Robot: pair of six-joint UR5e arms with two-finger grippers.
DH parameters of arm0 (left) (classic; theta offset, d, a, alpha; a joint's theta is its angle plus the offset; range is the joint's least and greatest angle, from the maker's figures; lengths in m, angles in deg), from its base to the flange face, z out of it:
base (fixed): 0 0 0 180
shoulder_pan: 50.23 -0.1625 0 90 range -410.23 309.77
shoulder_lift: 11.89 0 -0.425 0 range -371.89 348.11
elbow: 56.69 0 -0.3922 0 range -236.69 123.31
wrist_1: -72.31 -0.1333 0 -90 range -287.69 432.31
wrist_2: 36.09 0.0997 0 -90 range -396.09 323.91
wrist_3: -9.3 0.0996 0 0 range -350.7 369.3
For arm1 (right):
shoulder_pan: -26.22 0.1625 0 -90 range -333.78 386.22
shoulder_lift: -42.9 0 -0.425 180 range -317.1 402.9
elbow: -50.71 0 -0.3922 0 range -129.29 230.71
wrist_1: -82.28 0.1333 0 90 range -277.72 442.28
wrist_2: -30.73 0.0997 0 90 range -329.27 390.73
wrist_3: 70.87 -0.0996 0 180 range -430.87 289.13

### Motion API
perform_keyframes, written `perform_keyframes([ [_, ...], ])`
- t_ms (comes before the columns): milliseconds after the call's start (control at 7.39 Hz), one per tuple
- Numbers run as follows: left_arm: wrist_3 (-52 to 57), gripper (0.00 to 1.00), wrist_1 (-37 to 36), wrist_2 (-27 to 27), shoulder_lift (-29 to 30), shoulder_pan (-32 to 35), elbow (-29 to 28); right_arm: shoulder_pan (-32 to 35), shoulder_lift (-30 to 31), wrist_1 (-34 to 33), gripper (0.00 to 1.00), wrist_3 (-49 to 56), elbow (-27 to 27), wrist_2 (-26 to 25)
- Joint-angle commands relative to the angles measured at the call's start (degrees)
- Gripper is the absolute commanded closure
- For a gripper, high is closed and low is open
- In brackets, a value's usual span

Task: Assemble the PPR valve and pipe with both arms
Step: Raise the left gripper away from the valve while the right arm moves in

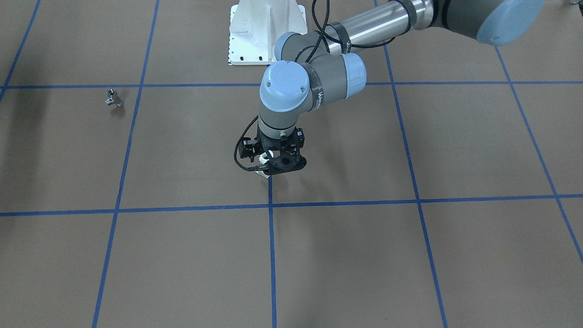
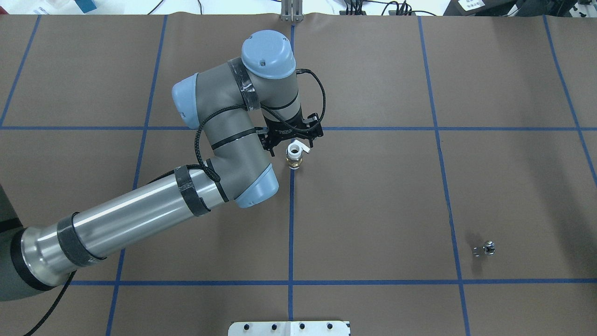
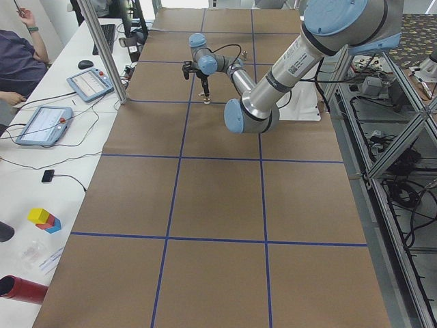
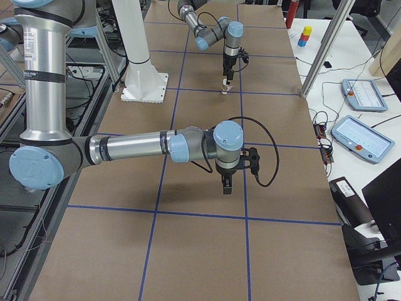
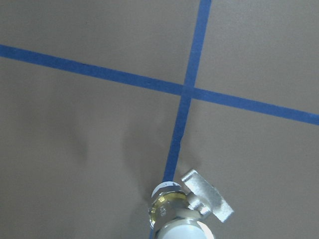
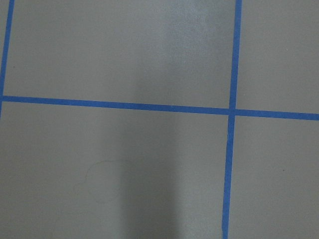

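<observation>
From where I stand, the left hand (image 2: 290,141) hangs low at the middle of the table (image 2: 373,210), right against the PPR valve. The valve stands upright on its white lower end on a blue tape line (image 2: 291,224), open white end up. I'd guess that pose is meant to let fingers come straight down around the plastic. The black fingers crowd the valve, but they are wide open and have not closed on it. A small chrome fitting lies well apart, out on the robot's right, presumably left there for the other arm to fetch. The right hand (image 4: 227,186) points down above bare table, seen only from the side, so I cannot tell if it is wide or narrow. Its own camera shows only tape lines. As for writing, the black band (image 1: 319,93) on the left wrist carries white lettering that starts with a W, too foreshortened to read. The valve's small flat handle looks blank.
</observation>
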Motion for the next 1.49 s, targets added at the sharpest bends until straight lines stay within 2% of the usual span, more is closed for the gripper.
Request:
perform_keyframes([
  [0, 0.6, 0.00, -5.7, -0.5, -0.3, 3.0, 6.8, 0.0, 1.3, 0.0, 0.00, -0.7, 2.2, -0.5],
  [135, 0.7, 0.00, -8.6, -0.9, -0.4, 4.6, 10.1, -0.9, 1.6, -0.4, 0.00, -1.5, 4.6, -2.3],
  [271, 0.9, 0.00, -9.5, -3.2, -2.6, 5.9, 13.0, -3.7, 2.7, -0.5, 0.00, -7.2, 7.3, -3.5],
  [541, 4.3, 0.00, -10.2, -4.0, -9.8, 8.9, 21.8, -8.5, 2.8, -0.3, 0.00, -20.8, 9.9, -3.3],
  [812, 9.1, 0.00, -14.0, -5.5, -14.2, 11.4, 28.2, -12.5, 2.7, 0.0, 0.00, -32.7, 12.0, -3.2],
  [1083, 10.3, 0.00, -14.0, -5.4, -16.0, 12.3, 29.6, -15.4, 4.0, 0.2, 0.00, -39.5, 12.6, -3.6],
  [1354, 10.3, 0.00, -14.0, -5.3, -16.7, 12.5, 30.3, -19.6, 5.9, 0.2, 0.00, -51.1, 16.3, -3.8],
])
